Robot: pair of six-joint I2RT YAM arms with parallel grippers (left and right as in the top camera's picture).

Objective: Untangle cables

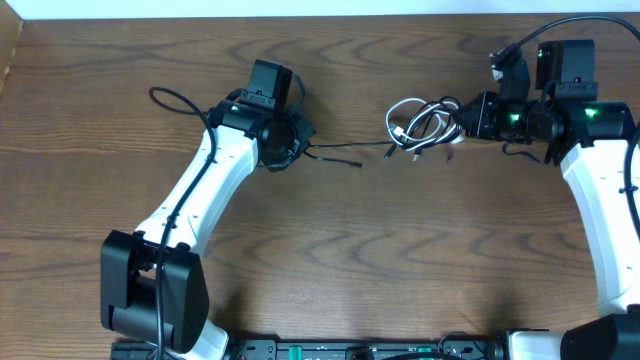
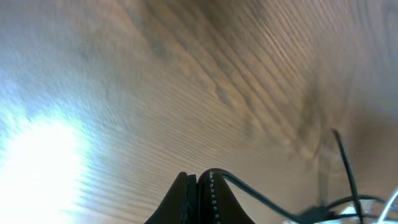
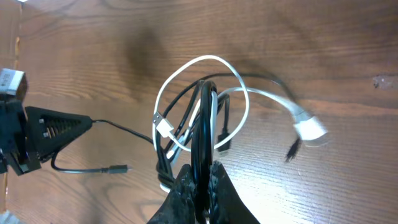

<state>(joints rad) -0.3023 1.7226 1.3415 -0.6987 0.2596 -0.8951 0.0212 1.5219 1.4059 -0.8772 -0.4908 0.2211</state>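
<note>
The left fingers (image 2: 180,205) are together, clamped on the black cable (image 3: 121,129). From there the cable runs rightward, well above the desk (image 1: 330,260). It ends in the coil (image 1: 420,125) near the desk's upper right.

In the coil, black loops and the white cable (image 3: 280,101) interlace. One white plug (image 3: 309,129) trails out on the right. The right fingers (image 3: 177,199) are together, clamped across several strands of the coil at its near edge.

Handling, as a judgement:
- Both cables are light, thin and limp. They follow any pull and do not hold a shape.
- The jackets look smooth, so a strand may slip through a loose grip.
- Hard pulling is likely to tighten the loops, not free them.
- Take hold of a single strand close to a free plug end, not across the bundle.
- Draw the black run out leftward while the coil is pinned.
</note>
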